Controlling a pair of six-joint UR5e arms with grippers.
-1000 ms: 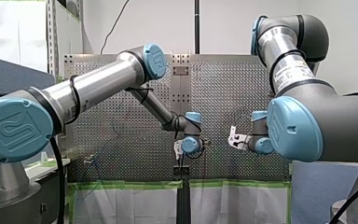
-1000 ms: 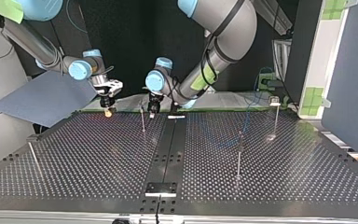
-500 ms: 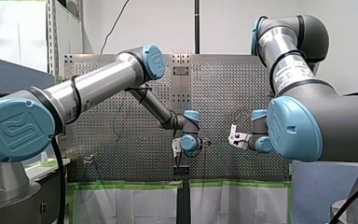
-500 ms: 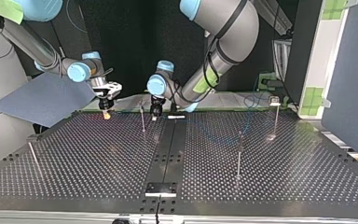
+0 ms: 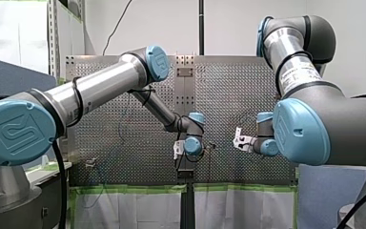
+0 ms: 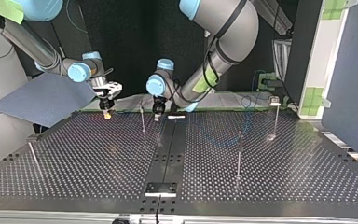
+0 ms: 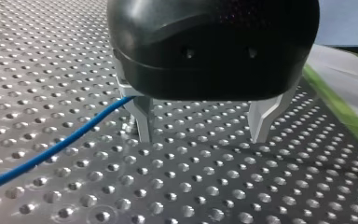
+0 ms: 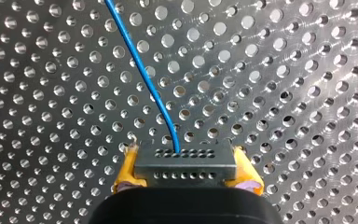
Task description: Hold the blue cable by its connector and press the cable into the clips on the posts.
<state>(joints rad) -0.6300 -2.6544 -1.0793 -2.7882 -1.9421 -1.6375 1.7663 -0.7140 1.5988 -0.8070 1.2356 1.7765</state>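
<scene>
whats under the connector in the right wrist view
The connector, clamped between the right gripper's yellow pads, sits over the perforated table; the blue cable leaves it ahead. The table right beneath it is covered, so contact cannot be told.

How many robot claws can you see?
2. My left gripper hangs over the table's far middle in the top view; my right gripper, holding the connector, is to its left there. None seems hidden.

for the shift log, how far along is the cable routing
Done: my right end effector is shut on the connector, blue cable trailing out. In hand: my left end effector hangs open over the perforated table, cable passing beside one finger. Left: pressing it into the post clips; none visibly holds cable.
</scene>
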